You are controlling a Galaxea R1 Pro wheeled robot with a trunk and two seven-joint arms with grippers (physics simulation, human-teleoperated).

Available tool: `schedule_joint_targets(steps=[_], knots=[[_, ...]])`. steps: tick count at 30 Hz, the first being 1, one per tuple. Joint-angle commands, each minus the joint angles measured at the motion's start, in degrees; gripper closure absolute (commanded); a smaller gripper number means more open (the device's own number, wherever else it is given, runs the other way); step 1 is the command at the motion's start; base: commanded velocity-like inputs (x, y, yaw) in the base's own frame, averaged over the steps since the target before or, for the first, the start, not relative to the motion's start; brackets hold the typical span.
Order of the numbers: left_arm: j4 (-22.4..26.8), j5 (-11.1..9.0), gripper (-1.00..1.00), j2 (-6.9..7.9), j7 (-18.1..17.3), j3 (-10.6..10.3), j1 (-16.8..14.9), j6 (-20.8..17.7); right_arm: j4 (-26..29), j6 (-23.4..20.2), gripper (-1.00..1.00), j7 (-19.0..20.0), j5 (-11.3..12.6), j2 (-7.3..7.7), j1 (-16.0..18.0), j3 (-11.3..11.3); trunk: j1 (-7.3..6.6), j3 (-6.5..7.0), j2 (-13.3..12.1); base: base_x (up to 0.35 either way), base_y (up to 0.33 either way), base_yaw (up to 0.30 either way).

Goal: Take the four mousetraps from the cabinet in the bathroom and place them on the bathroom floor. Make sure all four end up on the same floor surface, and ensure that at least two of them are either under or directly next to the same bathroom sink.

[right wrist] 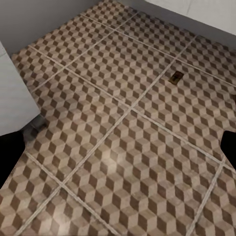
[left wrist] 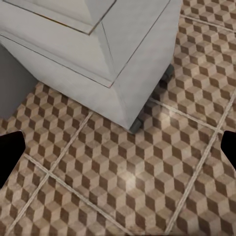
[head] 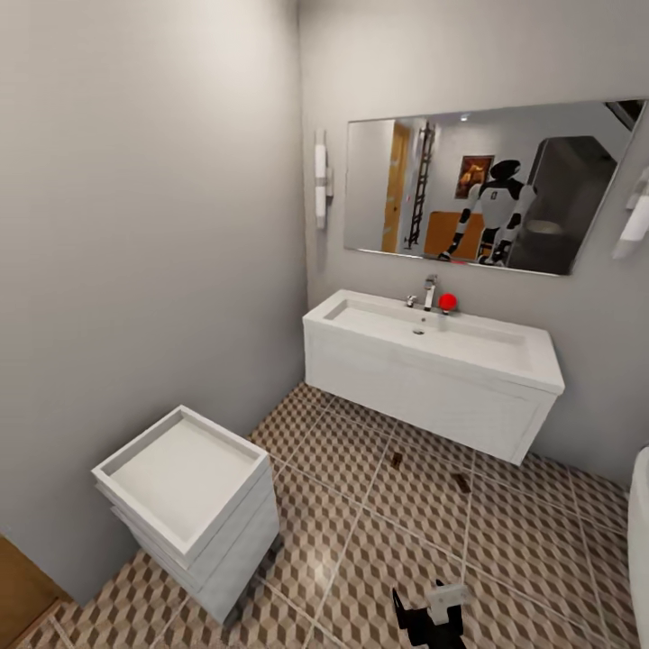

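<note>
Arms hang low over the bathroom floor (head: 361,505), and each wrist view catches only dark fingertips at its two edges, both grippers spread wide and holding nothing. Two mousetraps (head: 396,459) lie flat on the tiles just in front of the bathroom sink (head: 433,347), apart from each other. The right wrist view shows one trap near the vanity's base, while the left wrist view looks at the white drawer cabinet (left wrist: 98,54) instead.

Two tiny brown wooden mousetraps (head: 396,459) (head: 462,482) on the cube-patterned tile floor (head: 379,541) are too small to make out in detail. At five o'clock, a black-and-white gripper (head: 431,613) is cut by the edge. At three o'clock, a white curved fixture (head: 640,532) is mostly cropped.
</note>
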State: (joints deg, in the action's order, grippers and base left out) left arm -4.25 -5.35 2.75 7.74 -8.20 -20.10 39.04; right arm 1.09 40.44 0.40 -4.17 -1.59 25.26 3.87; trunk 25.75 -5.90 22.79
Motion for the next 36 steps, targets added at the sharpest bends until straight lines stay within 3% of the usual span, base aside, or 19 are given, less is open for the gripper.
schedule_joint_targets(steps=[1, 36], knots=[[-0.23, -0.54, -1.0, -0.03, 0.0, -0.5, -0.12, 0.33, -0.04, 0.17, -1.0, -0.05, 0.13, 0.01, 0.05, 0.35, 0.03, -0.16, 0.13, 0.0, 0.0, 0.273], [-0.23, -0.54, -1.0, -0.03, 0.0, -0.5, -0.12, 0.33, -0.04, 0.24, -1.0, -0.05, 0.13, 0.01, 0.05, 0.35, 0.03, -1.27, 0.13, 0.0, 0.0, 0.273]])
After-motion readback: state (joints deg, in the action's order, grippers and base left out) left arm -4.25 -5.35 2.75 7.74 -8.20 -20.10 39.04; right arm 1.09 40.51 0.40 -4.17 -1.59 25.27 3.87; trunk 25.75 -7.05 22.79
